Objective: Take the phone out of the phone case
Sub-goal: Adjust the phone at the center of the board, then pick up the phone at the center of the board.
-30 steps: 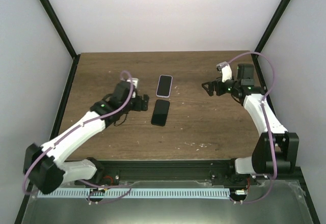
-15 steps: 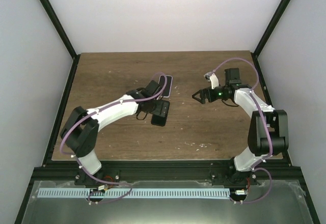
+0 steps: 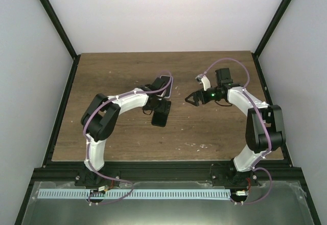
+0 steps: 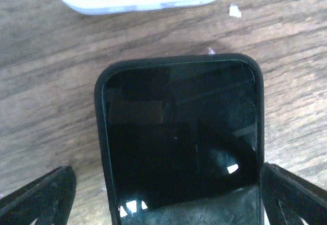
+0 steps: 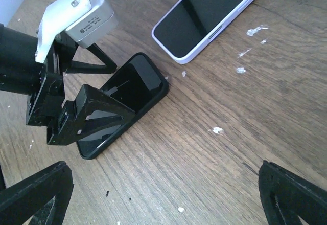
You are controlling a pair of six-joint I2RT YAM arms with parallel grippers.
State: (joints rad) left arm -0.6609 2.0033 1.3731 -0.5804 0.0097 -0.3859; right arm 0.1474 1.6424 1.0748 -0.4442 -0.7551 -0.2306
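Another phone (image 3: 168, 87), black glass with a pale lilac edge, lies flat at the table's middle back, partly hidden by my left wrist. In the left wrist view only its near end (image 4: 143, 2) shows at the top edge. The right wrist view shows that phone (image 5: 214, 10) and its rim (image 5: 189, 56) at the top. My left gripper (image 3: 159, 104) is open and straddles the phone in the black case (image 4: 179, 133), not the lilac-edged one. My right gripper (image 3: 191, 99) is open and empty, to the right of both phones.
The phone in the black case (image 3: 161, 116) lies just in front of the lilac-edged one, also seen in the right wrist view (image 5: 127, 97) under my left fingers (image 5: 97, 112). Small white crumbs (image 5: 217, 130) dot the wooden table (image 3: 214, 133). Black frame posts stand at the back corners.
My left arm has swung right and forward, bringing its gripper over the phone in the black case. My right gripper has moved left toward the phones. The phones have not moved.
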